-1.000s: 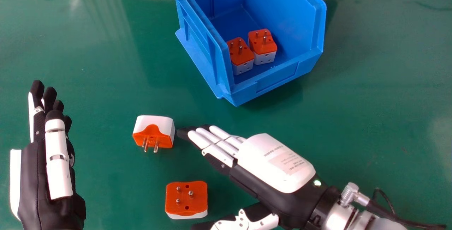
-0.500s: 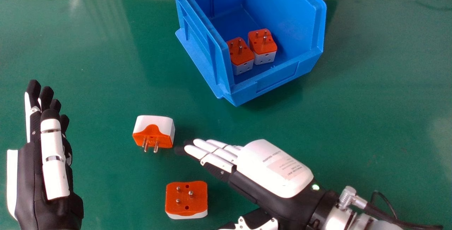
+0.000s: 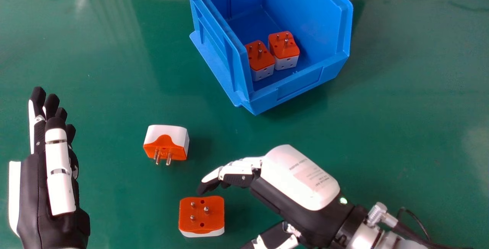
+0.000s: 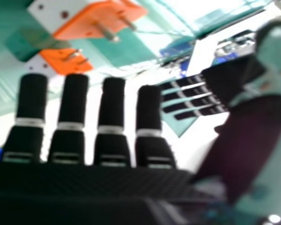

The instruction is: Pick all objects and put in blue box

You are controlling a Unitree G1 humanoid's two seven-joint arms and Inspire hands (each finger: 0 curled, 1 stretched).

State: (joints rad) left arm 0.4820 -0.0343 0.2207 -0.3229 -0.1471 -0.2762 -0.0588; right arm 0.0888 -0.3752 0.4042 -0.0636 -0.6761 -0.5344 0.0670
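Right hand [image 3: 300, 180] is hanging near an orange-and-white plug adapter [image 3: 201, 222], fingers loose and empty. Left hand [image 3: 35, 191] has straight fingers, also empty.

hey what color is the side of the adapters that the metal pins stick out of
Orange, clearest in the head view.

Cropped by the head view's top edge, the far end of the box [image 3: 305, 12]. Tucked partly behind its wall, the left plug [image 3: 260, 56] inside. Cut at the bottom edge, the left hand [image 3: 34, 191] at its wrist and the thumb [image 3: 273, 236] of the right hand [image 3: 301, 176]. Clipped atop the right hand view, the nearer plug [image 4: 100, 19]. Too indistinct to name, the clutter [image 4: 239, 44] beyond.
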